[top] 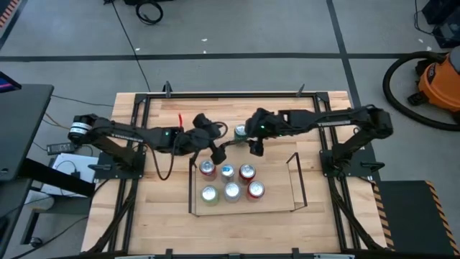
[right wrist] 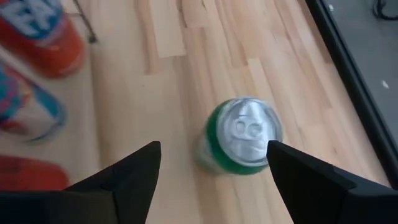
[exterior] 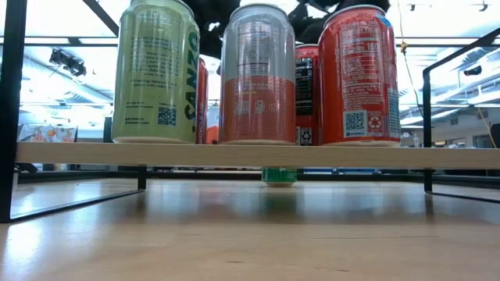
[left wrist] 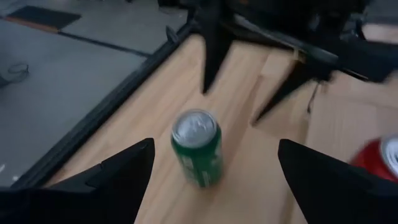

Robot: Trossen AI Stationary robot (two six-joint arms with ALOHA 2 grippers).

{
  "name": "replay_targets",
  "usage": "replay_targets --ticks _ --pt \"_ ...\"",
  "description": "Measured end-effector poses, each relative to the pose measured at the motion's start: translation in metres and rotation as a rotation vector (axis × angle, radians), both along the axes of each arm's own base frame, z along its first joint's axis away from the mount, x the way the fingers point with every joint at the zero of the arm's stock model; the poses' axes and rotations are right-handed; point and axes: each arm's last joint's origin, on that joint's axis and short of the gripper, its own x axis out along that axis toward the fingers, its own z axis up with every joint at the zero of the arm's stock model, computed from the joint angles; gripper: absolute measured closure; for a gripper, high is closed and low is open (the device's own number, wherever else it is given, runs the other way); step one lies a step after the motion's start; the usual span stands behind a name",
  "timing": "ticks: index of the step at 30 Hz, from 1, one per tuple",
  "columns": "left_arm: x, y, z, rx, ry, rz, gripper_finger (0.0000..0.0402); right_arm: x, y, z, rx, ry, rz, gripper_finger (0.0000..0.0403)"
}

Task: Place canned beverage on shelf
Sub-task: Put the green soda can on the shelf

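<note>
We see the green can [top: 239, 132] upright, long axis vertical, on the bare table behind the shelf [top: 296, 183]. It stands between the two grippers. The right gripper [top: 254, 145] hangs over it with fingers spread, gripping nothing. The left gripper [top: 218, 152] is beside it, open wide and empty. The can seems free of both, though motion blur makes this hard to judge.

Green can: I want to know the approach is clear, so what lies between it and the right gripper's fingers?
Nothing. In the right wrist view only bare tabletop surrounds the green can ahead of the open right gripper.
</note>
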Motion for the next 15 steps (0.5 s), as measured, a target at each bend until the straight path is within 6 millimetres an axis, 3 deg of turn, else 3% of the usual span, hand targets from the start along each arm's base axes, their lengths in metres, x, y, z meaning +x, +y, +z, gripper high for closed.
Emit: replay_targets --ticks 7,15 --pt "-0.006 -0.016 -0.006 -0.038 0.039 0.021 0.0049 0.023 -0.020 -0.004 -0.041 0.072 -0.019 0.0061" --pt "-0.017 -0.036 -0.008 0.032 0.101 0.013 0.0049 0.044 -0.038 -0.025 0.033 0.148 -0.003 0.0006"
